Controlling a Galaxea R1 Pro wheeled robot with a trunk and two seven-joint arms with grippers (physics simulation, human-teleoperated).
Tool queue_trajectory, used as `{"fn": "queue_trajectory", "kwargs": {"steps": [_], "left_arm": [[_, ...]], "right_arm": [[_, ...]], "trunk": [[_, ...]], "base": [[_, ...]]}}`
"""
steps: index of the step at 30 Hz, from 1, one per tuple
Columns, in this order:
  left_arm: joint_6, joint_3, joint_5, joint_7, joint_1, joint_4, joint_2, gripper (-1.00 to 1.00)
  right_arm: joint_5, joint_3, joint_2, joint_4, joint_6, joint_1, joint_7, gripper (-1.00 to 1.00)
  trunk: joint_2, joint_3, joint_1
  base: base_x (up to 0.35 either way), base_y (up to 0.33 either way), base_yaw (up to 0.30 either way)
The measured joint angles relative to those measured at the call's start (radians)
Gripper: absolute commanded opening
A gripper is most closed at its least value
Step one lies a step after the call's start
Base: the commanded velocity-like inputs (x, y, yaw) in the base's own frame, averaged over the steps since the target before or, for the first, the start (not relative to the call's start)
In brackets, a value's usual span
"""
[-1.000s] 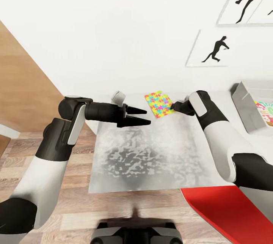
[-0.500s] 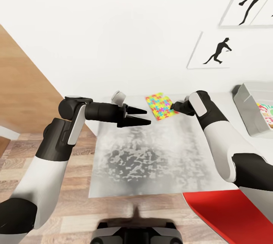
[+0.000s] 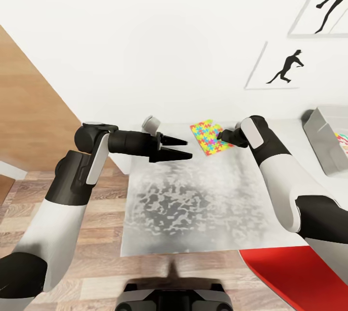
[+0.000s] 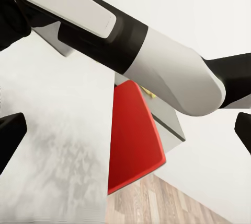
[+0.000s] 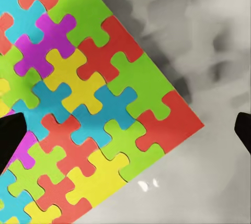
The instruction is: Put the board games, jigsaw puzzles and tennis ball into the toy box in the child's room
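One jigsaw puzzle [image 3: 208, 137], a bright multicoloured sheet, lies flat near the back of the pale table [image 3: 193, 204]. My right gripper [image 3: 221, 135] hovers at its right edge, open. In the right wrist view the puzzle [image 5: 89, 93] spreads under the open gripper [image 5: 125, 130], with one corner between the wide-apart fingertips [image 5: 10, 135]. My left gripper [image 3: 186, 148] hangs open over the table's left back part, left of the puzzle and holding nothing. The grey toy box [image 3: 328, 144] stands at the right edge of the head view, with a printed board game [image 3: 342, 140] partly visible inside.
A red flat object [image 3: 299, 272] juts in beside the table's near right corner and also shows in the left wrist view [image 4: 133, 140]. White wall with framed silhouette pictures [image 3: 285, 66] runs behind the table. Wood-plank floor [image 3: 92, 233] lies to the left.
The whole head view has shifted, so table, puzzle and toy box sit further right in the picture. The right gripper now overlaps the puzzle's edge a little more. Both grippers stay open.
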Motion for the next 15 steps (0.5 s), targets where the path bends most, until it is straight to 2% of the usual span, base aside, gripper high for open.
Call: {"fn": "queue_trajectory", "kwargs": {"steps": [15], "left_arm": [[0.0, 0.0, 0.0, 0.0, -0.001, 0.0, 0.0, 1.0]], "right_arm": [[0.0, 0.0, -0.001, 0.0, 0.0, 0.0, 0.0, 1.0]], "trunk": [[0.0, 0.0, 0.0]], "base": [[0.049, 0.011, 0.0]]}}
